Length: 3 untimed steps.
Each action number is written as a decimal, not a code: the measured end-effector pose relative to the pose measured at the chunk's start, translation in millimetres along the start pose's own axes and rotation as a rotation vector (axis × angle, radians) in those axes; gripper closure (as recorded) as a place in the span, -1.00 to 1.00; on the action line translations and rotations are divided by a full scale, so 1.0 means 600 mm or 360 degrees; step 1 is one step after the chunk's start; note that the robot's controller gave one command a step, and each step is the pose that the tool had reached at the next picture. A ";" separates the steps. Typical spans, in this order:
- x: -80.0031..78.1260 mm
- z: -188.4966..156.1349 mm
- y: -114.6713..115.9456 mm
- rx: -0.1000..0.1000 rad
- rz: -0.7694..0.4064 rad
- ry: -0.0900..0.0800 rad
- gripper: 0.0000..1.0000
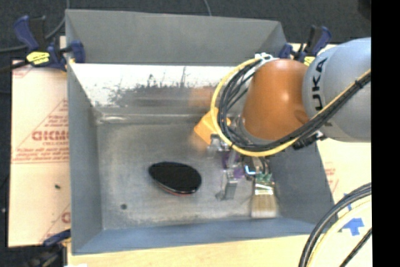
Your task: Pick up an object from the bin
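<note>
So no single thing is obviously "the one" here, since nothing sits in the gripper (229, 187) that I can see. It's down low near the floor of the bin (125, 153), toward the right half, in between two things.

To its left is a flat black oval thing (175, 178), glossy, lying flat on the bin floor a bit left of the middle. It sits near the gripper with a clear gap between them. Just to the gripper's right is what looks like a small brush (264, 203), with its pale end toward the near wall and a greenish bit at its far end. It's very close to the gripper, and whether they're touching I can't tell.

Whether the gripper is open or closed, I honestly can't tell from this angle, it's a jumble of metal bits down there.

Further back there's an orange-yellow piece (203, 128), partly hidden behind the wrist, so no idea what it is.

Above all that, the arm's big orange cover (275, 100) hangs over the right side of the bin, with looped cables (220, 94) round it.
</note>
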<state>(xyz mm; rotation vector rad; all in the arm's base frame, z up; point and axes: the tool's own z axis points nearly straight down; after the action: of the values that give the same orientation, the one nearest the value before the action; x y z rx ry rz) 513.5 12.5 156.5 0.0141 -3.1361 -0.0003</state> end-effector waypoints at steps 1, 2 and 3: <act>-0.003 -0.007 0.000 0.0000 0.0001 -0.0013 -1.00; -0.051 0.032 0.155 -0.0006 -0.0152 -0.0007 -1.00; -0.050 0.094 0.145 -0.0002 0.0032 -0.0011 -1.00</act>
<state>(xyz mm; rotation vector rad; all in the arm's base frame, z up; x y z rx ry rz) 542.5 99.6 100.0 -0.0174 -3.1431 -0.0022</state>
